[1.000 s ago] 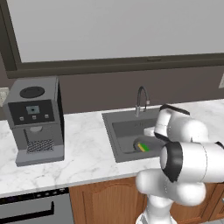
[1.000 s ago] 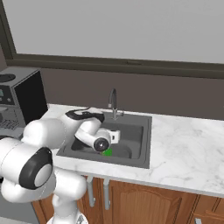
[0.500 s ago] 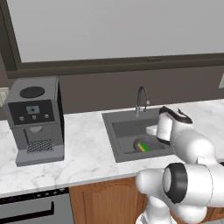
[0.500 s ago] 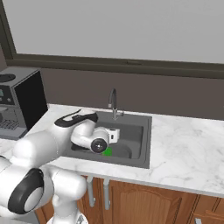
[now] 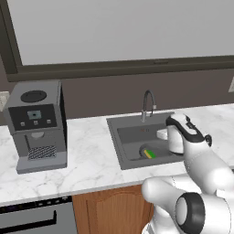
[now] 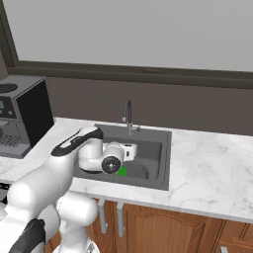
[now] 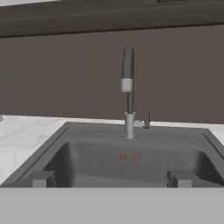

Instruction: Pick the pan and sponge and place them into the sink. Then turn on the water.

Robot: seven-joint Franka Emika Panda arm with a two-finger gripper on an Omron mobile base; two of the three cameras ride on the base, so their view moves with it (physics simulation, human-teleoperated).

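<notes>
Fingers (image 7: 41,178) spread wide over sink (image 7: 61,135), facing faucet (image 7: 127,92), sponge (image 5: 149,153) in basin

We see the sink (image 5: 119,137) set into a marble counter (image 5: 91,160), with the faucet (image 5: 147,104) rising at its back rim. In the basin lies the sponge (image 5: 149,153), green and yellow, on something round and dark. Our arm (image 5: 196,155) bends over the sink's right side. A coffee machine (image 5: 37,124) stands well to the left, below the window (image 5: 114,32).
</notes>
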